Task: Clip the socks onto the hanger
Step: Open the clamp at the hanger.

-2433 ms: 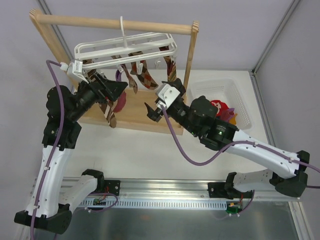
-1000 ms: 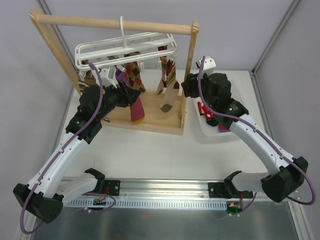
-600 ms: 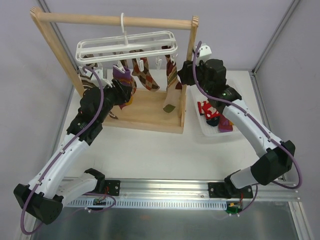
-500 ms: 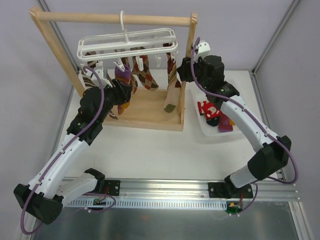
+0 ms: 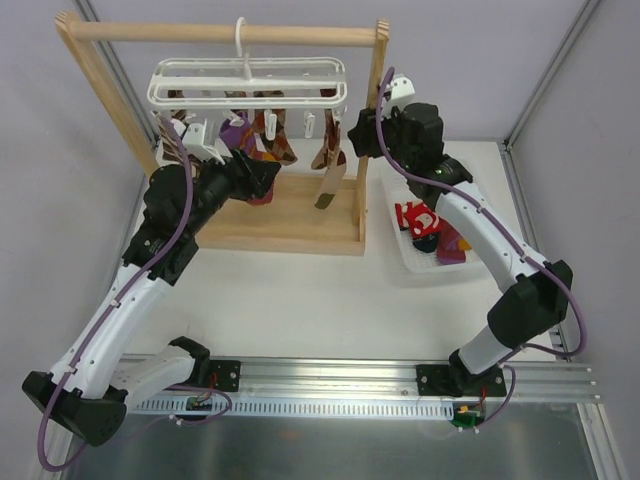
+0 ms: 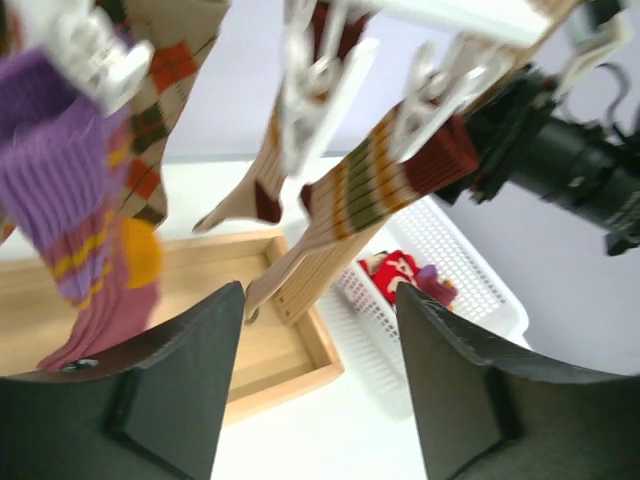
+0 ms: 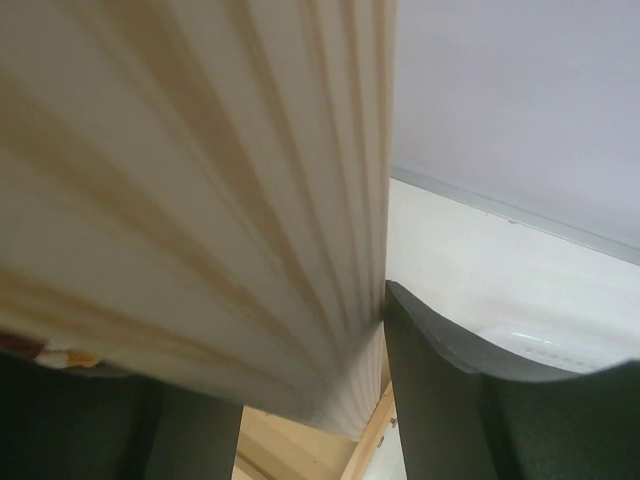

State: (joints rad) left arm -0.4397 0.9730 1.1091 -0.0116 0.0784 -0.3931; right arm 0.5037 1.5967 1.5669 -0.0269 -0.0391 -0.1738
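Observation:
The white hanger (image 5: 245,80) hangs by its hook from the wooden rack's top bar. A purple sock (image 5: 240,135) (image 6: 70,230), a brown argyle sock (image 5: 275,140) (image 6: 150,110) and a brown-white striped sock (image 5: 328,165) (image 6: 370,190) hang from its clips. My left gripper (image 5: 268,177) (image 6: 320,300) is open just below the purple sock, with nothing between its fingers. My right gripper (image 5: 355,128) (image 7: 280,340) is half open at the rack's right upright post (image 5: 376,110) (image 7: 200,180), which fills the right wrist view. A red sock (image 5: 415,218) (image 6: 390,270) lies in the basket.
The wooden rack's tray-like base (image 5: 290,225) stands on the white table. A white plastic basket (image 5: 470,190) (image 6: 460,270) sits right of the rack, holding the red sock and a purple one (image 5: 450,240). Grey walls close in at the back and sides.
My left gripper has closed partway and lowered beside the purple sock. My right gripper has moved across and down to the right post, and the hanger has shifted slightly with its socks swinging.

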